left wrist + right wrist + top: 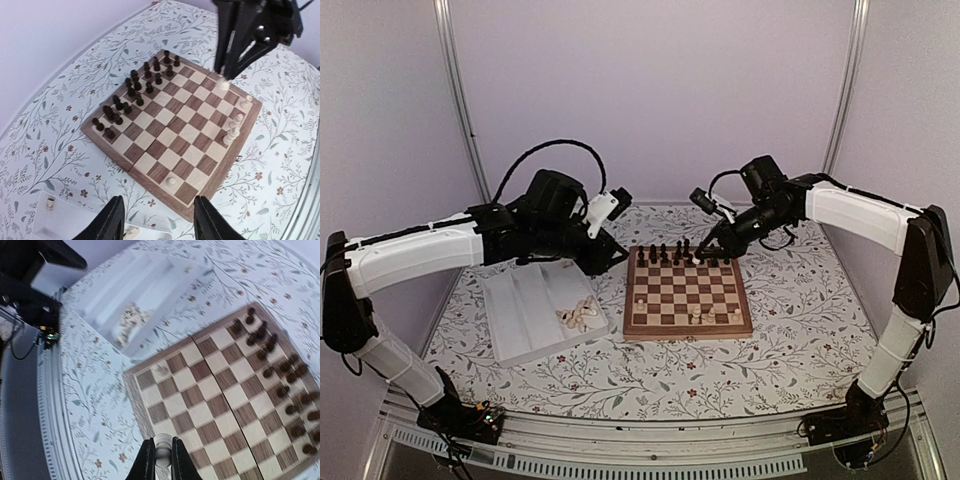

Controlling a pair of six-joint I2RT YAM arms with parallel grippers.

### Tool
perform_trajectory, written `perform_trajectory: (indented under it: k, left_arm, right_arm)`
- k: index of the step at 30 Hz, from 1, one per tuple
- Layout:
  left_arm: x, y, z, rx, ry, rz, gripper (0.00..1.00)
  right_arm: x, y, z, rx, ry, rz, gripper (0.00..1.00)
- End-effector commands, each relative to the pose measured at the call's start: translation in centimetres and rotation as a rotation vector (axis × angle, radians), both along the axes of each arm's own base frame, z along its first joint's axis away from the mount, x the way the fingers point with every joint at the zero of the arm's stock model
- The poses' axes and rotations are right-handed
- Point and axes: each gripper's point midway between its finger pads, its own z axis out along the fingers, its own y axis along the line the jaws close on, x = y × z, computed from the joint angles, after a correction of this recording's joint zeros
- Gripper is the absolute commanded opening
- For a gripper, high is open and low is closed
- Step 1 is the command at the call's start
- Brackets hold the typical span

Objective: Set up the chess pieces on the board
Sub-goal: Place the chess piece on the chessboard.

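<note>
The board (688,296) lies mid-table, dark chessmen (678,254) along its far rows. A few pale chess pieces (710,316) stand on its near rows, and a lone pale pawn (171,181) sits near the corner below my left gripper. My right gripper (163,460) hangs above the board, shut on a pale chess piece (163,449); in the top view the right gripper (703,254) shows over the far edge. My left gripper (160,220) is open and empty, above the cloth just off the board's left side (613,256).
A white compartment tray (520,320) lies left of the board with a heap of several pale chessmen (578,317) in it. The flowered cloth (800,330) covers the table. The metal rail (650,430) runs along the near edge.
</note>
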Motion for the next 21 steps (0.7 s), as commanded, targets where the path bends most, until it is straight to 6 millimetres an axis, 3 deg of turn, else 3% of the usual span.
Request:
perform_trajectory:
  k: [1, 4, 7, 14, 21]
  left_arm:
    - [1.5, 2.2, 1.5, -0.036, -0.02, 0.077, 0.5]
    - [1.4, 1.6, 1.4, -0.062, -0.006, 0.056, 0.5]
    - [1.6, 1.2, 0.8, -0.055, 0.007, 0.049, 0.49]
    - [1.4, 0.7, 0.3, -0.065, 0.043, 0.045, 0.49]
    - [1.3, 0.8, -0.1, -0.06, 0.053, 0.048, 0.49]
  right_arm:
    - [1.4, -6.2, -3.3, -0.27, -0.194, -0.134, 0.04]
    - [1.0, -8.5, -5.3, -0.363, -0.216, -0.169, 0.04]
    - [0.3, -9.6, -7.1, -0.417, -0.204, -0.165, 0.05]
    - [-0.2, -10.7, -10.3, -0.497, -0.156, -0.171, 0.05]
    - [-0.5, -10.5, -11.6, -0.5, -0.116, -0.151, 0.06]
